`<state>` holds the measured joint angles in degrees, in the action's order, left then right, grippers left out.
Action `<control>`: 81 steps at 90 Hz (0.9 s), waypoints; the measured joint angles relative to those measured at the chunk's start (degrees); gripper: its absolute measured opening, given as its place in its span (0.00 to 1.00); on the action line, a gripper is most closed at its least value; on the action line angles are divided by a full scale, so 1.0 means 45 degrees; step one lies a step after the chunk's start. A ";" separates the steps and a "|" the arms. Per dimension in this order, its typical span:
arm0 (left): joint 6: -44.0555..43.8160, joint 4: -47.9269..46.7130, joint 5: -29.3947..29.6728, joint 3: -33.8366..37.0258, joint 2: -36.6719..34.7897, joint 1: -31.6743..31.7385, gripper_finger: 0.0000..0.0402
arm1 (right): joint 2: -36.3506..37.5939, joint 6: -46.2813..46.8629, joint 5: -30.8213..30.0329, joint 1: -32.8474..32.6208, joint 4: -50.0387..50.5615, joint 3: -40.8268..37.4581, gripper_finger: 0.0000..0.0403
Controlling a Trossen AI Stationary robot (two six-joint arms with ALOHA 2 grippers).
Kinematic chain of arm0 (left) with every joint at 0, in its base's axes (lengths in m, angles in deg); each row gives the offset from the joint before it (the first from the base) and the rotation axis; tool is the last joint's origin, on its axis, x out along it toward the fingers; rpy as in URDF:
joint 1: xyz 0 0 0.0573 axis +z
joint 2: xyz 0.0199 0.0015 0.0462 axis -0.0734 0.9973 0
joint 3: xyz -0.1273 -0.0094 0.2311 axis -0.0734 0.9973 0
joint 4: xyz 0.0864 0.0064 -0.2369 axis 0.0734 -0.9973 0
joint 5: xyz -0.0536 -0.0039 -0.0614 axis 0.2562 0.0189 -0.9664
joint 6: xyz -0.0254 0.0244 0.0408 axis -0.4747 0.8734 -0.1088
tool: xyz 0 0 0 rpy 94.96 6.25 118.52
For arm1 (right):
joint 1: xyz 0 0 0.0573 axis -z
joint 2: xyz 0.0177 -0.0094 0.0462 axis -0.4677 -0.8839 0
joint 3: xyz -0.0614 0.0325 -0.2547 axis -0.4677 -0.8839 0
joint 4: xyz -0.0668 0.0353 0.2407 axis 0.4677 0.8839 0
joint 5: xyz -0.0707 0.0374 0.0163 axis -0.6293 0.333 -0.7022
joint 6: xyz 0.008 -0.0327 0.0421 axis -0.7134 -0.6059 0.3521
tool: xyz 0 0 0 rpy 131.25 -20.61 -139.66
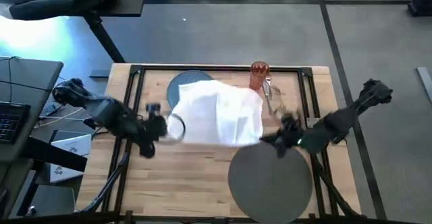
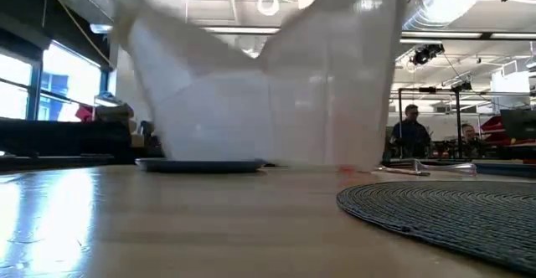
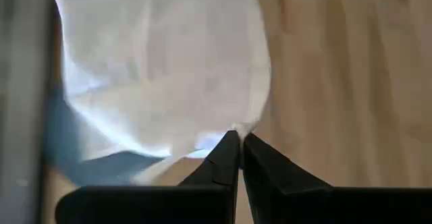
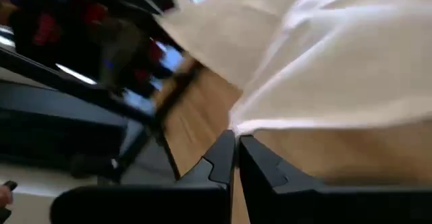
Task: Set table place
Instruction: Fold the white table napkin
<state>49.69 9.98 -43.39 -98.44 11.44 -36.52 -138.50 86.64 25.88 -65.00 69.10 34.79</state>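
A: Where is the white napkin (image 1: 219, 114)?
B: In the middle of the high view, spread out and lifted off the table (image 1: 182, 183). In the low view it hangs like a sheet across the upper centre of the frame.

A: What holds it?
B: Both arms. The left gripper (image 1: 162, 126) sits at the napkin's left edge, and its wrist view shows the two fingers pressed together on a corner of the cloth. The right gripper (image 1: 275, 140) is at the lower right corner, its fingers likewise pinched on an edge.

A: What lies under it?
B: The blue plate (image 1: 183, 82) peeks out at the napkin's upper left, flat on the wood.

A: And the rest?
B: The orange tumbler (image 1: 258, 75) stands upright just above the napkin's upper right corner. Silver cutlery (image 1: 271, 97) lies just below it, too blurred to tell apart. The round dark grey mat (image 1: 270, 181) lies at lower centre-right, partly beneath the right arm.
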 joint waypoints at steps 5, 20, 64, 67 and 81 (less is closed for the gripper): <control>-0.0604 0.0950 -0.0497 0.0906 0.0083 -0.0441 0.00 | -0.0431 0.0958 0.0624 -0.0187 -0.0584 -0.0642 0.00; -0.2380 0.2889 -0.1569 0.2628 0.0459 -0.1350 0.00 | -0.1945 0.2549 0.3104 -0.0376 -0.1483 -0.1472 0.00; -0.3900 0.4414 -0.4333 0.3317 0.2203 -0.2375 0.01 | -0.3731 0.3018 0.6808 -0.0388 -0.1891 -0.1356 0.00; -0.3894 0.4497 -0.4566 0.3316 0.2378 -0.2486 0.02 | -0.3844 0.2820 0.7011 -0.0424 -0.1837 -0.1356 0.00; -0.4595 0.4779 -0.5763 0.3316 0.2979 -0.2977 0.11 | -0.4188 0.1837 0.8287 -0.0429 -0.1808 -0.1356 0.04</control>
<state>29.01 31.49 -69.32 -83.51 24.85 -49.92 -157.34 94.91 63.17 -66.93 60.96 28.68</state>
